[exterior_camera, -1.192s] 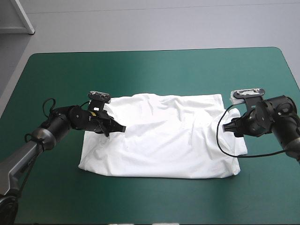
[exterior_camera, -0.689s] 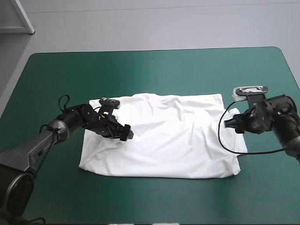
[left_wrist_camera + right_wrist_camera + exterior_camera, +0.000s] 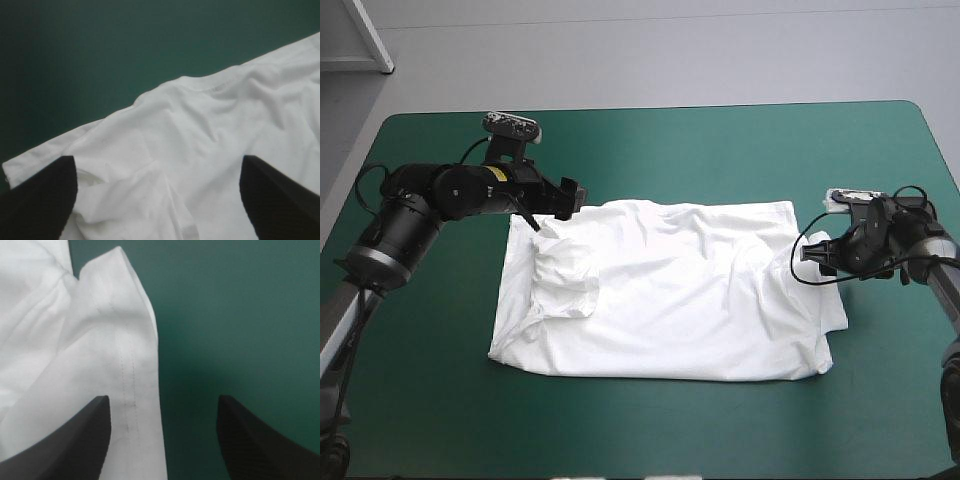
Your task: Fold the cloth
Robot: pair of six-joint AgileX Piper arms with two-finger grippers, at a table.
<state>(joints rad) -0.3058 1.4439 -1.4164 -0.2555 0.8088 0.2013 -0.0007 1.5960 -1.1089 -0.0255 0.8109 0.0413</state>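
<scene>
T-shirt point(image 3: 680, 290) lay spread at middle of teal-green desk point(image 3: 650, 140), wrinkled, left sleeve folded inward. Left pincer point(image 3: 558, 203) spread wide at shirt's far-left corner, gripping nothing. Right pincer point(image 3: 814, 256) spread too, at right hem. Only left sleeve folded yet; rest of job seemingly left.

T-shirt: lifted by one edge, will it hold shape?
Probably floppy: the T-shirt lies wrinkled, bunched near the left gripper. Likely thin and light: its stitched hem folds by the right gripper. Expect draping, not a flat lift.
</scene>
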